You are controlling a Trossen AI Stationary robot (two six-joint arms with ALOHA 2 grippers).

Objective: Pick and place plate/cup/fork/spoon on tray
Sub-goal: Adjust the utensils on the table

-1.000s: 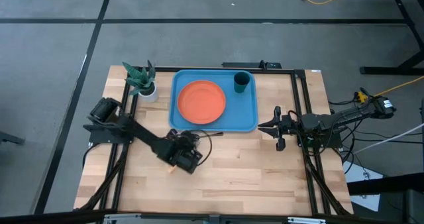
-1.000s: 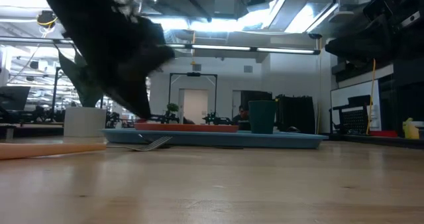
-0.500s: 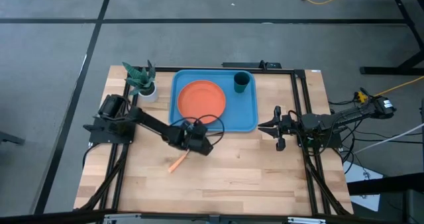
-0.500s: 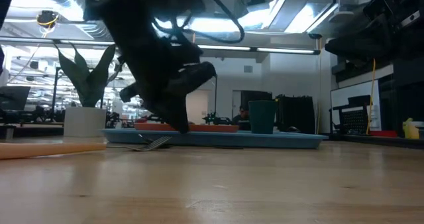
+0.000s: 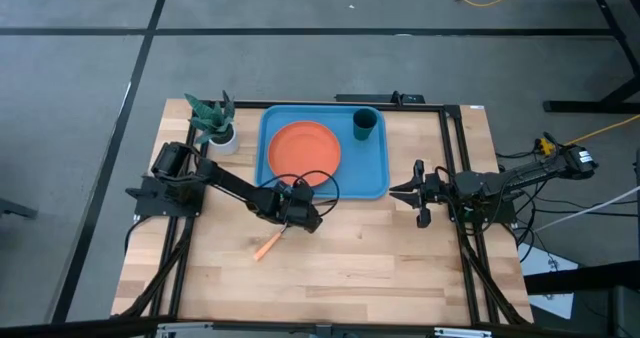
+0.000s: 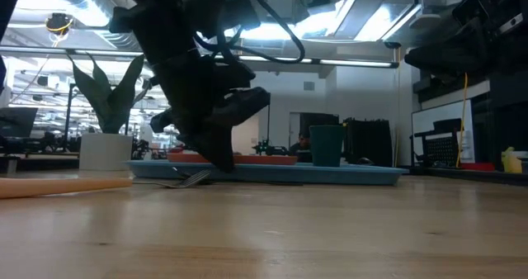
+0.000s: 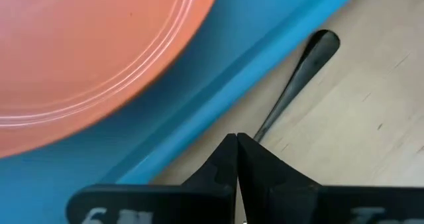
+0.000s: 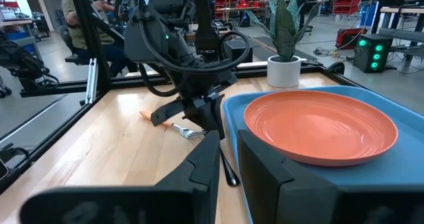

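Observation:
The orange plate [image 5: 303, 155] and the teal cup [image 5: 365, 125] stand on the light-blue tray [image 5: 375, 173]. The dark spoon [image 7: 291, 81] lies on the wood along the tray's near rim, handle's end away from my left gripper [image 7: 237, 139], which is shut nearer the bowl. My left gripper also shows in the high view [image 5: 303, 218]. The orange-handled fork [image 5: 268, 244] lies flat on the table nearer the front, with nothing on it. My right gripper [image 5: 420, 193] is open and waits right of the tray. My left gripper comes from above, slanting down, with its tips on the narrow part of the spoon. The fingertips hide the place of contact itself. The fingers stand in line with the handle. The spoon lies flat on the table.
A white pot with a green plant [image 5: 222, 136] stands at the far left, beside the tray. The tray's raised near rim [image 7: 199, 111] runs right beside the spoon. Bare wood lies at the front of the table. People sit in the room beyond.
My left gripper has gone from above the fork toward the table's far and right edges, to the tray's near rim, and has then kept still. The fork lies where it was, only its handle now uncovered in the high view.

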